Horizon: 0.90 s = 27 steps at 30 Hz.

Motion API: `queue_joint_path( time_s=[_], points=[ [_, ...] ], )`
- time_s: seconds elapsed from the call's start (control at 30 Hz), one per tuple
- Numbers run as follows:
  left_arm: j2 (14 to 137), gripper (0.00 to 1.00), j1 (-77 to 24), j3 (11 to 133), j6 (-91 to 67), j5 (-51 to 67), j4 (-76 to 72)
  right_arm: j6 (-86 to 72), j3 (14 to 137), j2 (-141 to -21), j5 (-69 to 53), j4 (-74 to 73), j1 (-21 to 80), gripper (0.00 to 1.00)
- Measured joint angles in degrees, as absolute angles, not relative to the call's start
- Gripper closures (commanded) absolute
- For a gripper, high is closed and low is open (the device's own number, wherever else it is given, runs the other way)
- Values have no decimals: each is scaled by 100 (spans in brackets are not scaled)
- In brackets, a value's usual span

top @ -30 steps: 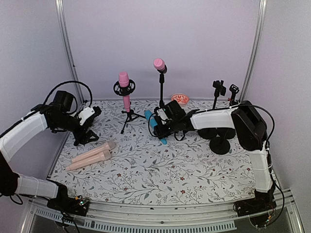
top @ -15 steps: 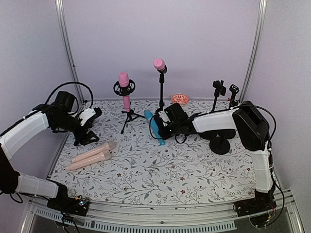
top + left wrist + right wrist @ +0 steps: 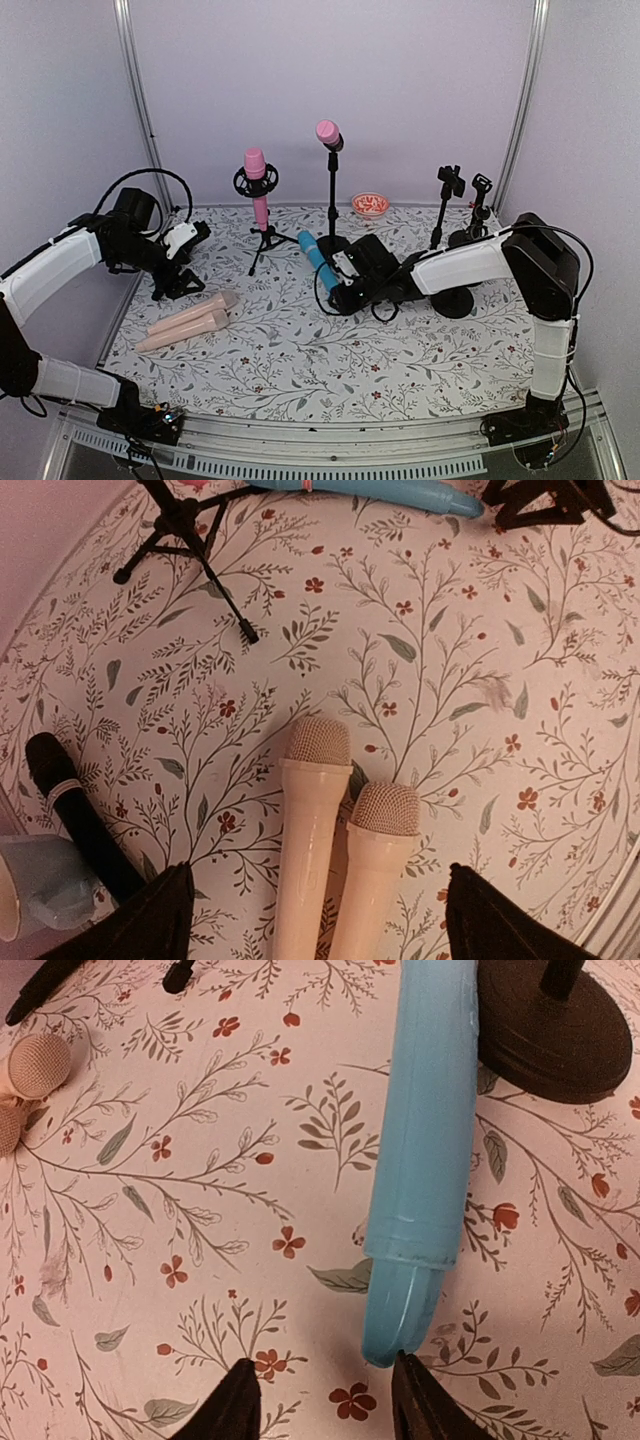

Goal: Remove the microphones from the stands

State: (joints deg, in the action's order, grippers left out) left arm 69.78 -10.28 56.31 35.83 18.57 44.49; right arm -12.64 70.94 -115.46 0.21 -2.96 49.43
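Your right tool (image 3: 325,1405) sits low over the counter (image 3: 150,1210) with its fingers only narrowly apart and nothing between them. The blue microphone (image 3: 425,1130) lies flat on the floral counter, off any stand; its tail end is just ahead of one fingertip (image 3: 420,1400), close to touching, and its far part runs beside the round base of a stand (image 3: 560,1040).

Your left tool (image 3: 320,930) is spread wide and holds nothing. It hangs above two beige microphones (image 3: 340,850), which lie side by side and touch each other.

From the top camera you can see two pink microphones that are on their stands. One sits in the ring mount of a small tripod (image 3: 256,170), the other on top of a tall straight stand (image 3: 327,132). Two bare clip stands (image 3: 449,188) rise at the back right.
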Motion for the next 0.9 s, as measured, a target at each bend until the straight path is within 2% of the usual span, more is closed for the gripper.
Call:
queue_joint_path(
  time_s=[0.1, 0.17, 0.37, 0.47, 0.6, 0.77, 0.9],
  points=[
    [6978, 11, -1028, 5631, 3564, 1855, 4449, -1271, 7255, -11548, 99, -373, 4939, 26],
    [6978, 11, -1033, 5631, 3553, 1857, 4456, -1219, 7585, -11579, 139, -502, 4901, 23],
    [6978, 11, -1039, 5642, 3548, 1855, 4471, -1033, 9264, -12234, 178, -615, 4711, 26],
    [6976, 11, -1046, 5642, 3548, 1857, 4486, -923, 9666, -12643, 174, -672, 4565, 29],
    [6976, 11, -1048, 5642, 3548, 1855, 4493, -832, 9727, -13082, 117, -943, 4431, 36],
    [6976, 11, -1048, 5653, 3548, 1852, 4499, -810, 9592, -13238, -62, -1107, 4381, 51],
    [6976, 10, -1048, 5680, 3548, 1852, 4508, -829, 9303, -13198, -191, -871, 4410, 77]
  ],
)
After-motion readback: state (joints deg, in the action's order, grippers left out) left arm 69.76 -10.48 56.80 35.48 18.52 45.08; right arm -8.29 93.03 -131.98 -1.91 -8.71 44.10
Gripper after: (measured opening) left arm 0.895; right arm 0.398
